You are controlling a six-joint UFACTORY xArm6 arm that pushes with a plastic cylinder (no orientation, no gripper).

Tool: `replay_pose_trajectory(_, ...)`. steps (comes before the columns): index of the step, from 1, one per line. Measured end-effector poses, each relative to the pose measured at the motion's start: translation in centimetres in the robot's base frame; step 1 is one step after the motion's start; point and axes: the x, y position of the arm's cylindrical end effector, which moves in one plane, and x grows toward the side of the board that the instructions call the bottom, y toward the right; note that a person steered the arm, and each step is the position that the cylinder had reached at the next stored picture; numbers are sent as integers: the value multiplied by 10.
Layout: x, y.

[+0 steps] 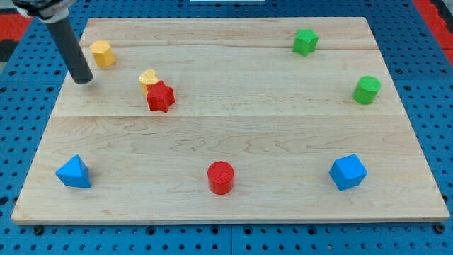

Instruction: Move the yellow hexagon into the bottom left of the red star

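Note:
The yellow hexagon (pixel 102 53) sits near the board's top left. The red star (pixel 161 96) lies to its lower right, with a yellow heart (pixel 148 80) touching the star's upper left. My tip (pixel 83 79) rests on the board just below and left of the yellow hexagon, a small gap apart from it, and well left of the red star.
A blue triangle (pixel 74 172) is at the bottom left, a red cylinder (pixel 220 177) at bottom centre, a blue cube (pixel 347 172) at bottom right. A green star (pixel 305 41) and a green cylinder (pixel 367 90) are at the right. The wooden board (pixel 233 134) has edges all round.

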Motion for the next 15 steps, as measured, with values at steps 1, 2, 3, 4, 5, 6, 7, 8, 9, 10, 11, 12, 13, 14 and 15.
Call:
replay_pose_trajectory(1,-55,-9)
replay_pose_trajectory(2,-59,40)
replay_pose_trajectory(3,-11,98)
replay_pose_trajectory(4,-17,110)
replay_pose_trajectory(5,-4,120)
replay_pose_trajectory(6,76,113)
replay_pose_trajectory(7,127,126)
replay_pose_trajectory(8,139,160)
replay_pose_trajectory(9,169,177)
replay_pose_trajectory(10,205,116)
replay_pose_trajectory(11,187,80)
replay_pose_trajectory(12,159,80)
replay_pose_trajectory(13,141,60)
replay_pose_trajectory(14,126,58)
replay_pose_trajectory(15,115,102)
